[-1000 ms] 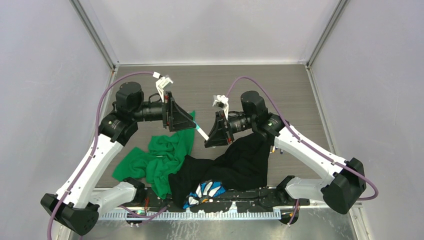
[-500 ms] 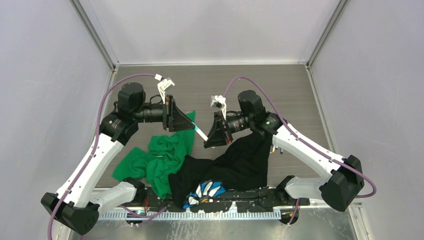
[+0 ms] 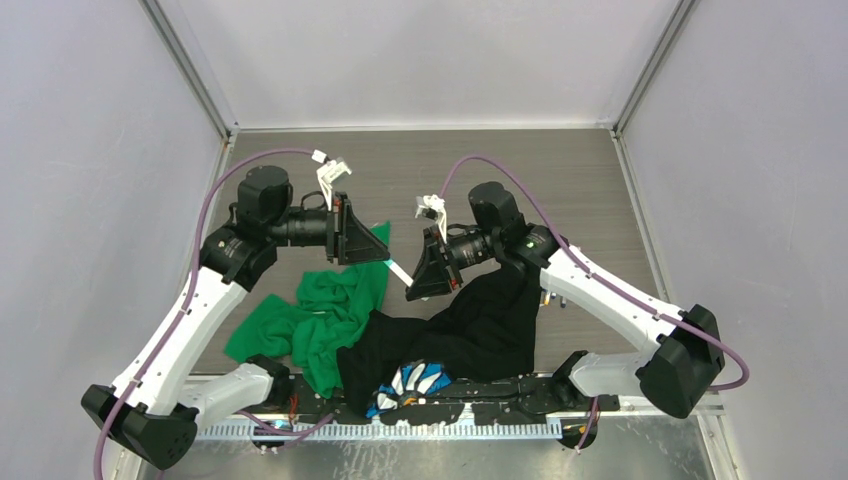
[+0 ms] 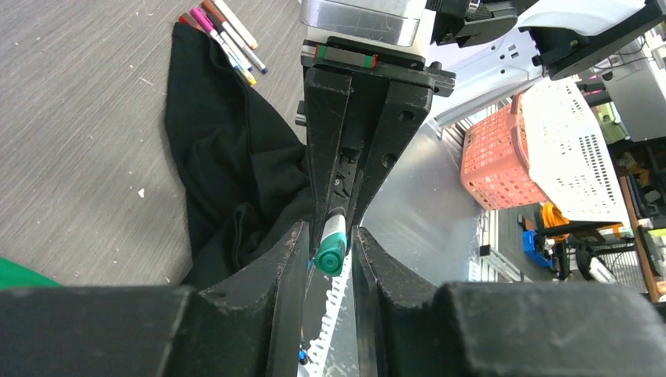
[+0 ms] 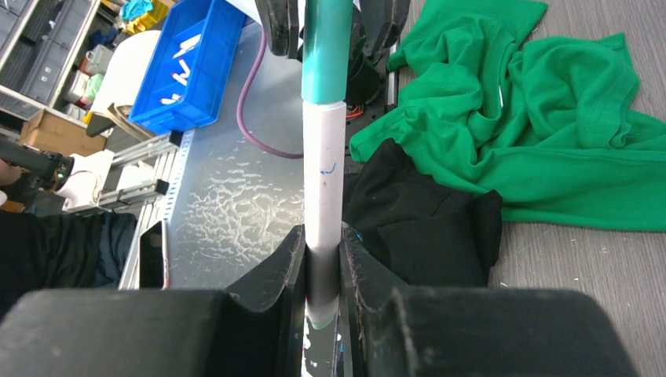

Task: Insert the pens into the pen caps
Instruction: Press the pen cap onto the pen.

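— Where's the pen?
— The white pen is held above the desk. My right hand is pinched tight on its barrel, and my left hand, at ten o'clock, is closing round the teal cap.
— Handling?
— I'd judge it light, stiff and slick, so grip mid-barrel. Both wrists are level, hands nose to nose on one line.

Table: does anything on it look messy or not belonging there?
Yes. A crumpled green cloth and a black cloth lie heaped on the table, odd for a pen job. The spare pens lie together at the black cloth's edge.
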